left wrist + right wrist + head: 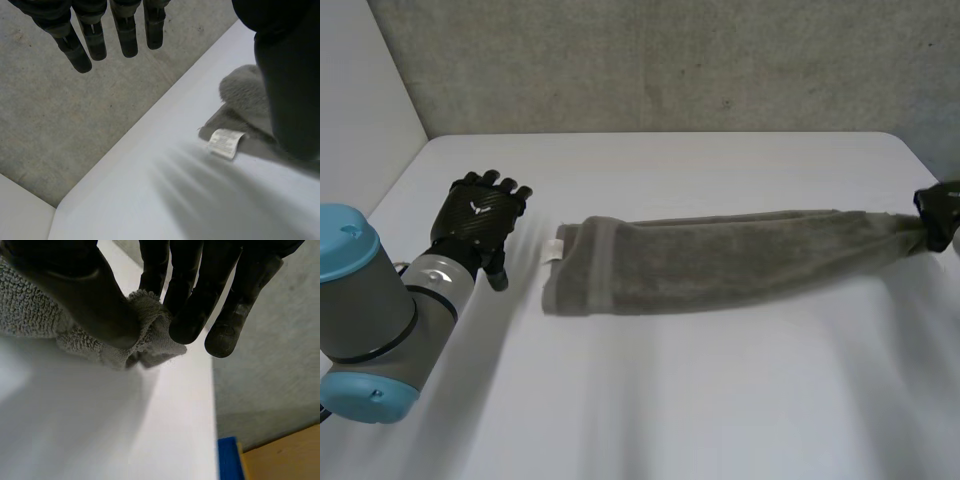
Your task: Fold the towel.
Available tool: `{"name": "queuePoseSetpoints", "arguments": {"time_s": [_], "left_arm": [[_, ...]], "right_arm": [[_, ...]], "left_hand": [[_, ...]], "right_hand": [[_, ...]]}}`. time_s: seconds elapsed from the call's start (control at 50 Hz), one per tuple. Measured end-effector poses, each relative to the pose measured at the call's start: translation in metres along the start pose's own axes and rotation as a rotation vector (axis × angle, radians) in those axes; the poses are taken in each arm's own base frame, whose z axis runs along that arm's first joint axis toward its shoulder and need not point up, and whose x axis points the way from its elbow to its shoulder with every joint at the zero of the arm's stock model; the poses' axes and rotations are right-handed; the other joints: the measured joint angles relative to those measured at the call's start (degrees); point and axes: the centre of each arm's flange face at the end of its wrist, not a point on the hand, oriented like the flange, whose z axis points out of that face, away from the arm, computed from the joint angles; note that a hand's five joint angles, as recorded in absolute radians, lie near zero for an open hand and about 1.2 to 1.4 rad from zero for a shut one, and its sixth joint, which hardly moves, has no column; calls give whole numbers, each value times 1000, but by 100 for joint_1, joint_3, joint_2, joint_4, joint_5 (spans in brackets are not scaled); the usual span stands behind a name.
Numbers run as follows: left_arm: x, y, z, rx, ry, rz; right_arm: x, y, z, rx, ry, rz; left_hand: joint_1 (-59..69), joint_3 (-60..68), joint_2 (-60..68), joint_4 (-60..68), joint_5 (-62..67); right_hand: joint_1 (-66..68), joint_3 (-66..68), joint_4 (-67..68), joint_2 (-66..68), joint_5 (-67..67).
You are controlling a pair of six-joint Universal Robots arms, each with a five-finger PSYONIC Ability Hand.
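Note:
A grey-green towel (pixel 720 258) lies stretched in a long bunched strip across the white table (pixel 670 400), a white label (pixel 552 249) at its left end. My right hand (pixel 938 212) is at the table's right edge, shut on the towel's right end. In the right wrist view the thumb (pixel 95 305) and fingers (pixel 190 315) pinch the bunched towel end (pixel 150 332). My left hand (pixel 480 215) hovers open to the left of the towel, apart from it. In the left wrist view its straight fingers (pixel 95 35) point away, with the towel corner (pixel 240 107) and label (pixel 225 142) beside the thumb (pixel 285 75).
A grey wall (pixel 670 60) stands behind the table. The table's right edge (pixel 212 405) runs just past my right hand, with grey floor (pixel 265 365) beyond. Bare table spreads in front of the towel.

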Motion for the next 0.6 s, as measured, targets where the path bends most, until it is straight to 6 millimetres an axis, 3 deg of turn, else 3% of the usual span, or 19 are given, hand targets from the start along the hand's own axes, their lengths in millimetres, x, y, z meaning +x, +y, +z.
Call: {"name": "queuePoseSetpoints", "arguments": {"time_s": [0.1,0.16,0.22,0.3,0.4,0.46,0.5,0.54,0.6], "left_arm": [[-2,-3,2,9,-6,1],[-4,-6,4,21,-13,2],[-6,-12,7,39,-22,3],[-8,-17,11,56,-31,4],[-8,-21,14,69,-35,5],[-7,-20,17,69,-32,5],[-6,-20,18,68,-30,5],[-4,-19,18,67,-26,5],[0,-20,19,69,-16,6]], "right_arm": [[-16,-42,-8,122,-26,-38],[-49,-80,-25,238,-90,-47],[-102,-117,-56,373,-196,-59],[-165,-141,-94,500,-323,-74],[-237,-146,-138,615,-464,-92],[-284,-136,-163,665,-557,-109],[-301,-129,-171,675,-589,-118],[-316,-120,-177,677,-618,-131],[-334,-104,-180,660,-649,-160]], "left_hand": [[0,0,0,0,0],[0,0,0,0,0],[-1,0,0,0,0],[-1,0,0,0,0],[-1,0,0,0,-1],[-2,0,0,0,0],[-2,0,0,0,-1],[-4,0,0,0,-1],[-6,0,0,0,-1]], "right_hand": [[3,0,0,0,0],[3,0,0,78,0],[4,0,0,167,0],[5,1,0,192,0],[5,2,0,190,0],[5,0,0,189,0],[5,-6,-5,189,0],[-980,-1002,-1025,-819,-909],[-4136,-4178,-4090,-4000,-4234]]}}
